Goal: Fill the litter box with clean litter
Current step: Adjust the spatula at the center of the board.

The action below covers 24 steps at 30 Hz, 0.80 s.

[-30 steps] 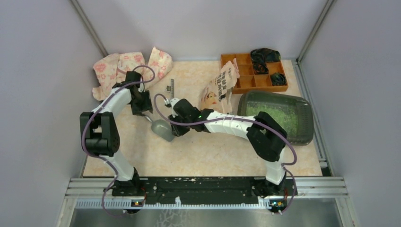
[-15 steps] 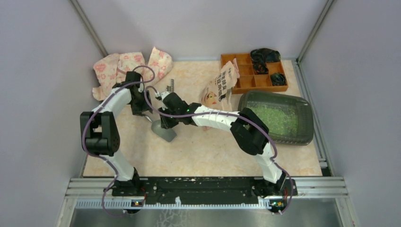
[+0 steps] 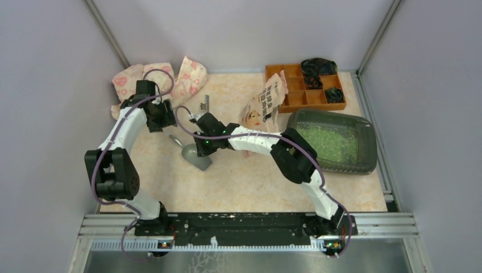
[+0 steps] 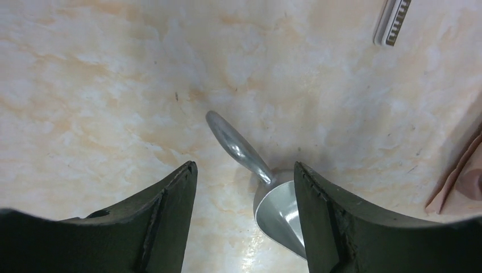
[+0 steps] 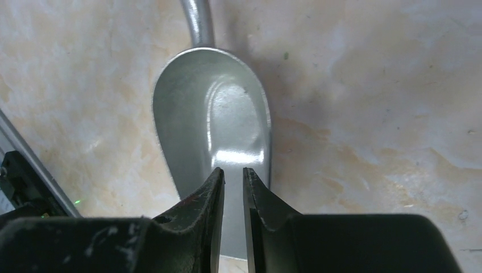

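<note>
The dark grey-green litter box lies at the right of the table, with light-green clean litter inside it. A grey scoop lies empty on the table left of centre. My right gripper hovers over the scoop's bowl, its jaws shut to a narrow slit with nothing between them. My left gripper is open and empty, raised behind the scoop's handle, which shows between its fingers.
A pink printed bag leans between the scoop and the litter box. An orange compartment tray with dark items stands at the back right. A floral cloth lies at the back left. A small ruler-like strip lies nearby.
My left gripper has risen away from the scoop's handle. My right gripper has moved left over the scoop's bowl. The scoop has stayed where it was.
</note>
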Tool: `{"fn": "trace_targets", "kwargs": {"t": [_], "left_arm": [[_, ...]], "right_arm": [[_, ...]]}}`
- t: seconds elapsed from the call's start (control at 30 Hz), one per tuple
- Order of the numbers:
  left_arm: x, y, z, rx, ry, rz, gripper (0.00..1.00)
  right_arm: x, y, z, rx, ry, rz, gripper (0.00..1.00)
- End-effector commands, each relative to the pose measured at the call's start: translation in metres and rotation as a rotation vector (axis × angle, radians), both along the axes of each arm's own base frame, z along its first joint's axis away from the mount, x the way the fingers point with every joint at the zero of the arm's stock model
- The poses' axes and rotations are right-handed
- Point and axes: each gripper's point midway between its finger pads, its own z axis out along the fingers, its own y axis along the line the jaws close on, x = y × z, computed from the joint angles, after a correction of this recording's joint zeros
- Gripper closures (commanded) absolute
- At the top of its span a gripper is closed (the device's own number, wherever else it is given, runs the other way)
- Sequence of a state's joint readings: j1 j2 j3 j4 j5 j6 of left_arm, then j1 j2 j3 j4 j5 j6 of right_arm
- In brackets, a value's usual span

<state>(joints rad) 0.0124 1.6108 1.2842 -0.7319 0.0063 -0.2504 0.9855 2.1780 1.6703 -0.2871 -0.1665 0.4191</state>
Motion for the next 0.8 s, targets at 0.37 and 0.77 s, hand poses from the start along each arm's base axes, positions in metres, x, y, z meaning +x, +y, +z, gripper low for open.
{"fn": "trace_targets", "kwargs": {"t": [0.37, 0.77], "left_arm": [[0.007, 0.018, 0.038, -0.066, -0.133, 0.057, 0.3], [0.008, 0.013, 0.035, -0.089, -0.136, 0.037, 0.3]], "right_arm": [[0.117, -0.018, 0.016, -0.066, -0.098, -0.073, 0.81], [0.09, -0.046, 0.074, -0.034, -0.247, 0.017, 0.71]]}}
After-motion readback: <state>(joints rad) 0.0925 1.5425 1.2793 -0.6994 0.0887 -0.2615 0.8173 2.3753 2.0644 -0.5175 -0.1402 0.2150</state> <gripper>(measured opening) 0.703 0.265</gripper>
